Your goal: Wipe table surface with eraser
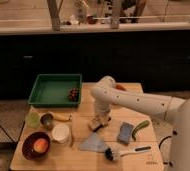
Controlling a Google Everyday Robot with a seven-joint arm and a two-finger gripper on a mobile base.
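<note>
The table surface (83,159) is a light tan wooden top with plank grain. My white arm reaches in from the right, bends near the table's back and comes down at its middle. My gripper (99,121) points down and is shut on the eraser (95,125), a small pale block. It holds the eraser against the tabletop just left of the blue-grey sponge (124,131). The fingers cover most of the eraser.
A green tray (45,89) stands back left with dark fruit in its corner. Front left are a brown bowl (28,150) holding a fruit, a white cup (60,133), a green cup (33,119), a metal cup (47,119) and a banana (63,117). A grey cloth (92,143), a brush (122,151) and a green vegetable (140,128) lie in front.
</note>
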